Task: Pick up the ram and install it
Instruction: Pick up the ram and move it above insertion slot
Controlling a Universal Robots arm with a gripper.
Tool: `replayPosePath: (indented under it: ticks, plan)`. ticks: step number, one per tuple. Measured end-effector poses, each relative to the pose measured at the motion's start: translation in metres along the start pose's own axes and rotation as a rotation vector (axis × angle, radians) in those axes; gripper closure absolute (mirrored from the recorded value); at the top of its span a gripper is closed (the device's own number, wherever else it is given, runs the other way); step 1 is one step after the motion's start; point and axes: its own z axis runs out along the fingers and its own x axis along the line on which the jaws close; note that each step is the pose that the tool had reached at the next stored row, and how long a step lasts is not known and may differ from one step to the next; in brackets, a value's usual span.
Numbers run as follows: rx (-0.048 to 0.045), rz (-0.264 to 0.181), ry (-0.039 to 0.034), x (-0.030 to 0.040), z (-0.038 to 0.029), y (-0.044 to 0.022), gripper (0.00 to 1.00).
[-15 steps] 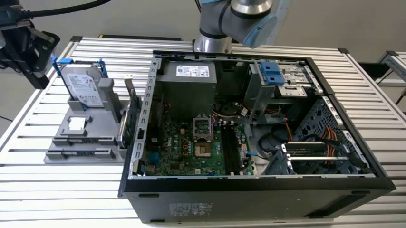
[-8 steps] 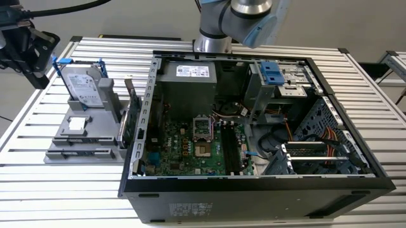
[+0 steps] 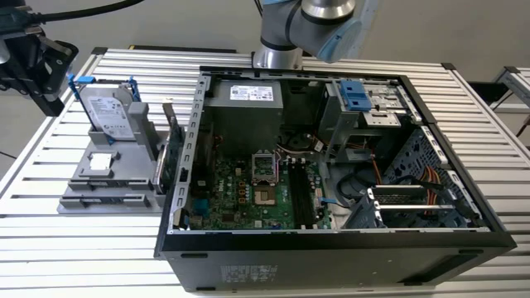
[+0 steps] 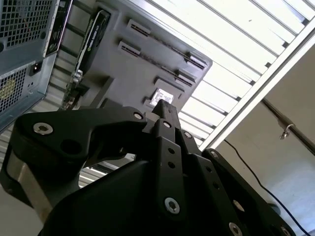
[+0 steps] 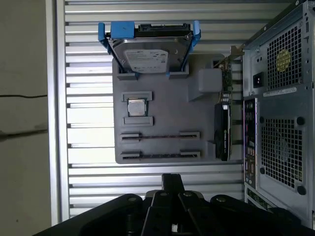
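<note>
Hung with gripper (image 5: 172, 177) fingers pressed together above the slatted table (image 5: 88, 172), near the grey tray (image 5: 162, 110) beside the computer case (image 5: 278, 147).

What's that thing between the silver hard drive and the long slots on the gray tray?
A small square silver chip, sitting in its own pocket on the gray tray, as the first wrist view shows.

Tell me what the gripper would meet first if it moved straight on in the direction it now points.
The gripper would most likely meet the grey parts holder, near its long slots; depth is unclear, so perhaps the slatted table beside it.
</note>
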Motion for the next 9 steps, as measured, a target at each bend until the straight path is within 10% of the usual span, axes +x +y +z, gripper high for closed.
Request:
replayPosePath:
  ticks: [9]
  plan:
    - [-0.0007, -0.037, 0.0017, 0.0, 0.0, 0.0, 1.0]
